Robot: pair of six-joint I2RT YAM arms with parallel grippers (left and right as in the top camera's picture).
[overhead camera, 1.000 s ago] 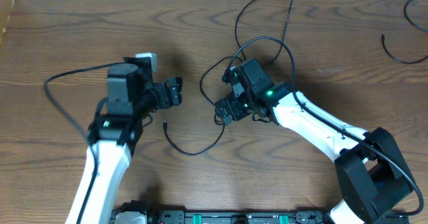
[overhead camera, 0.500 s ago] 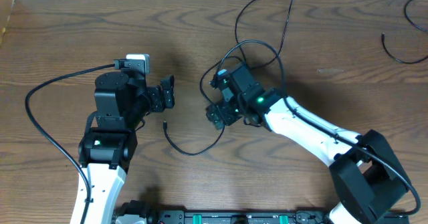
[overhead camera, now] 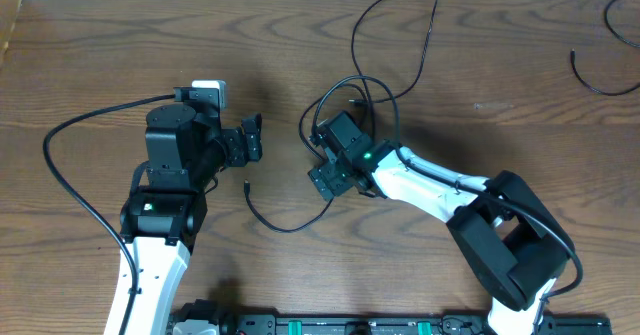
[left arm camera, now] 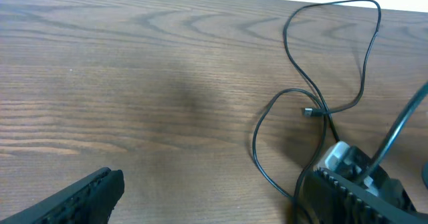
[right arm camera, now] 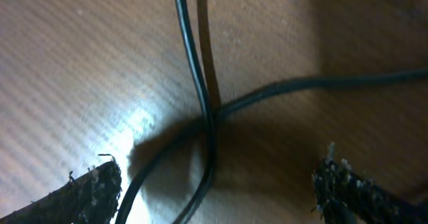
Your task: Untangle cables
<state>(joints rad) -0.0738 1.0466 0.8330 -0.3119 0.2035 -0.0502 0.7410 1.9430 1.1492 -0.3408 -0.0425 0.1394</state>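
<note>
The brown wood-grain counter (overhead camera: 90, 55) carries everything. Two white-and-black robot arms reach in from its near edge: the left arm (overhead camera: 150, 245) up the left side, the right arm (overhead camera: 440, 185) from the near right corner toward the middle. The thin black cables lie in three groups. A tangled bundle of loops (overhead camera: 353, 47) runs from the middle of the far edge down to the counter's centre. A short loose black cord (overhead camera: 290, 229) curves toward the near edge just below it. Further black cords (overhead camera: 590, 87) sit well apart by the far right corner. The right claw (overhead camera: 320, 157) faces the left edge, its fingers spread wide and pinching nothing. It sits low over the bundle's lowest loop. In the right wrist view that claw (right arm camera: 217, 184) straddles a crossing of two black strands (right arm camera: 210, 117). One strand runs straight out ahead of it, and the other lies across from one finger's side to the other. The crossing sits just ahead of the open mouth and between the fingers, so a grip here would likely catch both strands unless the claw shifts to one side. The left claw (overhead camera: 255, 140) faces it from the left, also spread and empty, with bare counter between it and the bundle. That makes the right arm clearly the nearer to the knot. The short cord's small plug (overhead camera: 247, 185) lies just to the near side of the left claw.
</note>
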